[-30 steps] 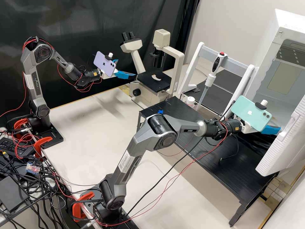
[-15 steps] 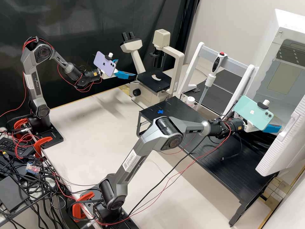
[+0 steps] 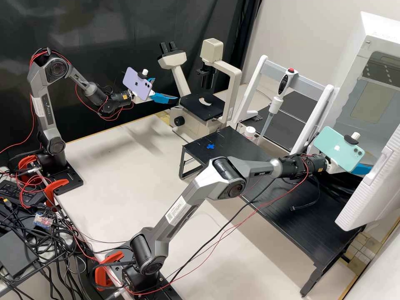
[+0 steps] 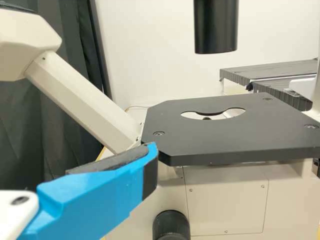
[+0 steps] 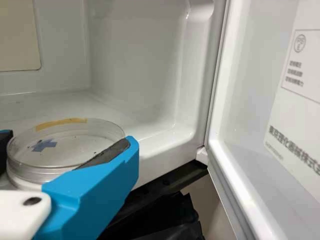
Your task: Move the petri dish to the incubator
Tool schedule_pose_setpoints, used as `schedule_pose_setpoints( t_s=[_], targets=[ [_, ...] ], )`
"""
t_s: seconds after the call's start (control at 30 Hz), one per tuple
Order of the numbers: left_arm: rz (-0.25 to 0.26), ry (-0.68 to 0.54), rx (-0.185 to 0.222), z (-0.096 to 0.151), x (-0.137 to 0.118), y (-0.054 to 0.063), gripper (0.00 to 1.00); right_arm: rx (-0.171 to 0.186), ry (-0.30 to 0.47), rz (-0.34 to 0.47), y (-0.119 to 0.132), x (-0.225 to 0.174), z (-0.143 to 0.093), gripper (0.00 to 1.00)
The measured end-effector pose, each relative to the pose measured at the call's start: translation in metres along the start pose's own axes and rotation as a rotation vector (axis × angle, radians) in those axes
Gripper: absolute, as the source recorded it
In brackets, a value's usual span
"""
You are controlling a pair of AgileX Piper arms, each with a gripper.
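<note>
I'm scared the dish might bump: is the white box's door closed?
No, the door stands open, and the right gripper holds the dish at the opening of the white box.

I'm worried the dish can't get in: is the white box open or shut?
Open: its door is swung aside, and the inner walls show.

A lab — microscope (image 3: 203,104), pipette (image 3: 276,98), open incubator (image 3: 379,75).

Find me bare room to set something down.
Pale benchtop between the left arm's base and the black stand; incubator floor behind the petri dish. Crowded: cable tangle near the arm bases, and incubator mouth, where the right gripper holds the dish.
</note>
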Motion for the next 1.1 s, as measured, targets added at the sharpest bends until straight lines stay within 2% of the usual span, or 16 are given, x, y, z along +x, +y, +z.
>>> schedule_pose_setpoints(
  t_s=[0.13, 0.23, 0.63, 0.73, 0.83, 1.03, 1.1],
  targets=[
    [0.000, 0.000, 0.000, 0.000, 0.000, 0.000, 1.00, -0.006, 0.010, -0.012, -0.003, 0.003, -0.003, 0.00],
    [0.000, 0.000, 0.000, 0.000, 0.000, 0.000, 1.00, 0.013, 0.015, -0.018, -0.004, 0.005, -0.003, 0.00],
    [0.000, 0.000, 0.000, 0.000, 0.000, 0.000, 1.00, 0.010, 0.035, -0.062, -0.012, 0.006, -0.014, 0.00],
    [0.000, 0.000, 0.000, 0.000, 0.000, 0.000, 1.00, 0.024, 0.033, -0.061, -0.012, 0.006, -0.014, 0.00],
    [0.000, 0.000, 0.000, 0.000, 0.000, 0.000, 1.00, 0.013, 0.032, -0.060, -0.012, 0.006, -0.013, 0.00],
    [0.000, 0.000, 0.000, 0.000, 0.000, 0.000, 1.00, 0.025, 0.028, -0.059, -0.012, 0.006, -0.013, 0.00],
    [0.000, 0.000, 0.000, 0.000, 0.000, 0.000, 1.00, 0.016, 0.028, -0.059, -0.012, 0.006, -0.013, 0.00]
  ],
)
